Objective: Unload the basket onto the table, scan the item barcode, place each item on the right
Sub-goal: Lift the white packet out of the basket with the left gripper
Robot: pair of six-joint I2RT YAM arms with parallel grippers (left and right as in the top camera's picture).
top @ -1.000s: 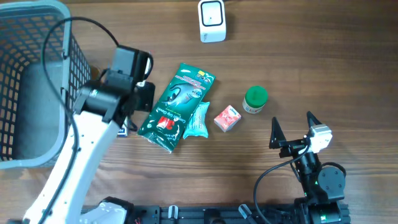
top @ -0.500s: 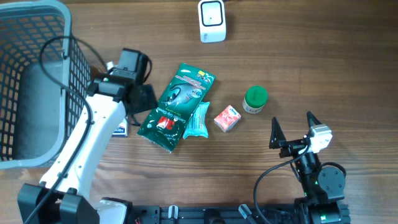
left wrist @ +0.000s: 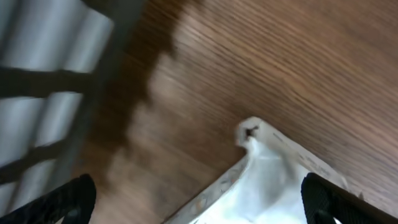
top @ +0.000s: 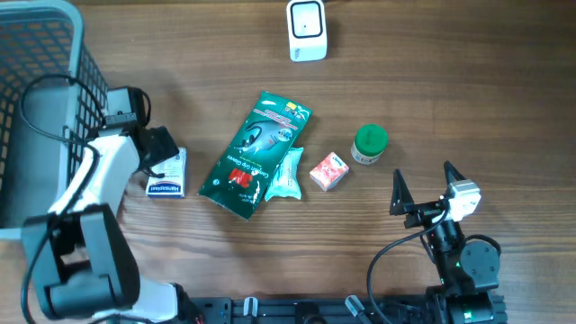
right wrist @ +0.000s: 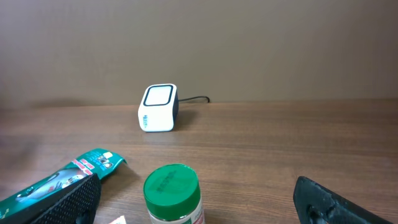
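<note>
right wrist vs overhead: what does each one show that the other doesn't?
Right wrist only: the wall behind the table. Overhead only: the basket, the left arm and the white-and-blue box beside it. Both: the white scanner, the green-lidded jar and the green packet.

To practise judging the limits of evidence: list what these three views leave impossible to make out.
- Overhead: print on the green pouch, red box and white packet is too small to find any barcode.
- Overhead: the basket is cut off by the left edge.
- Left wrist: the view is blurred, and only a corner of the white packet shows above the bottom edge.
- Right wrist: the green-lidded jar has its label cut off by the bottom edge.
</note>
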